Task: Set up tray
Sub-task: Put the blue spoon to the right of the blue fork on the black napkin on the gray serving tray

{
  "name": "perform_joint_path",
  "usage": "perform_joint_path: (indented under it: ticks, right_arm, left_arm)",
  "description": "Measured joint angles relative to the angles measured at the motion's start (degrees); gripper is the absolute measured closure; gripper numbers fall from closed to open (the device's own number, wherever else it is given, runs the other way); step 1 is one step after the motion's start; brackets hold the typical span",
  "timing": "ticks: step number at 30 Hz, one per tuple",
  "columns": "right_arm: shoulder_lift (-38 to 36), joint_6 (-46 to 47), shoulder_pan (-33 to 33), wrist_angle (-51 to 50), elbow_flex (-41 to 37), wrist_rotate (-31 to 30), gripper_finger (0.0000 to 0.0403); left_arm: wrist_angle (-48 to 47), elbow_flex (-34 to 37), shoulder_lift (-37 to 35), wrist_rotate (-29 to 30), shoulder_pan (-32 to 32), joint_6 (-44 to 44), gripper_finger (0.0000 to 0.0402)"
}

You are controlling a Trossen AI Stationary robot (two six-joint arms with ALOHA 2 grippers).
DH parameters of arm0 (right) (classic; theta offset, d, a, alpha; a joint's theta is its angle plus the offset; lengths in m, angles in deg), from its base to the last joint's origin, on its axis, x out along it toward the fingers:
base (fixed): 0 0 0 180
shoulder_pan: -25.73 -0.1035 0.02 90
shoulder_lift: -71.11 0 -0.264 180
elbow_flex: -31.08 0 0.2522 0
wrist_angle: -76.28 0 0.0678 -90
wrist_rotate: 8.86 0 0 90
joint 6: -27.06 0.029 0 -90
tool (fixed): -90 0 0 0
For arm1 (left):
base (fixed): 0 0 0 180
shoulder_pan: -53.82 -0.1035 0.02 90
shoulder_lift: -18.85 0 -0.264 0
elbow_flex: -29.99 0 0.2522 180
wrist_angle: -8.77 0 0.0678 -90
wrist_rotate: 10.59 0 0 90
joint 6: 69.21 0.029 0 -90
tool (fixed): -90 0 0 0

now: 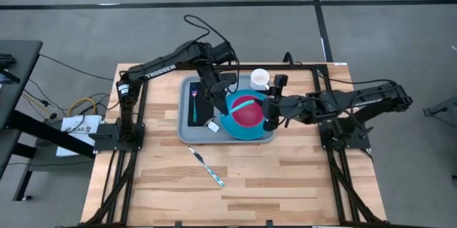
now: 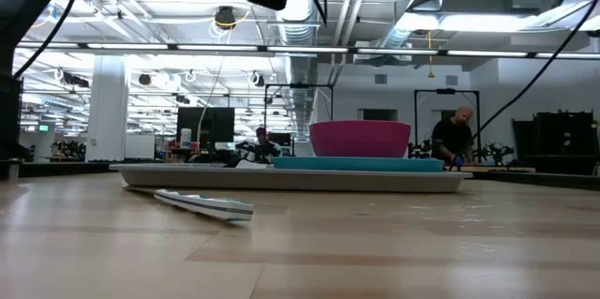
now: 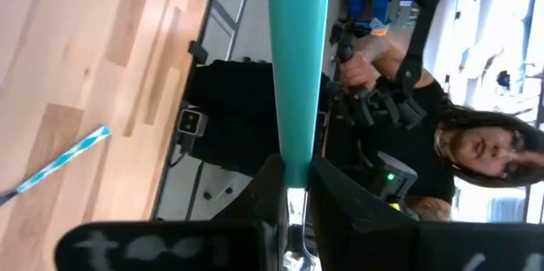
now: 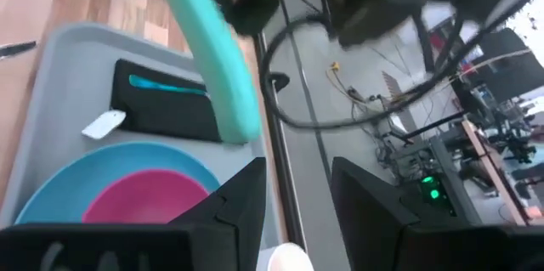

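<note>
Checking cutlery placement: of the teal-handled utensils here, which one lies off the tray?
The utensil on the bare wood, lying diagonally in front of the tray. Another rests on the black napkin inside the tray; a third is clamped in the left gripper.

knife [image 1: 207, 166]: on bare wood | person [image 3: 476, 148]: beyond table | cables [image 1: 75, 106]: floor

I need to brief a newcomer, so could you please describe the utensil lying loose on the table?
Start at the grey tray in the middle of the wooden table. Just off its near-left corner, on bare wood, lies a slim utensil with a teal handle, angled diagonally. It alone sits outside the tray.
</note>
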Motion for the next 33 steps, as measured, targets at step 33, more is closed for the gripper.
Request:
perform_joint_path:
  ticks: [33]
  right_arm:
    - [0.1, -1.3, 1.0, -4.2, 0.2, 6.8, 0.0276]
  left_arm:
    - [-0.9, 0.0, 0.6, 1.0, -1.4, 1.9, 0.0386]
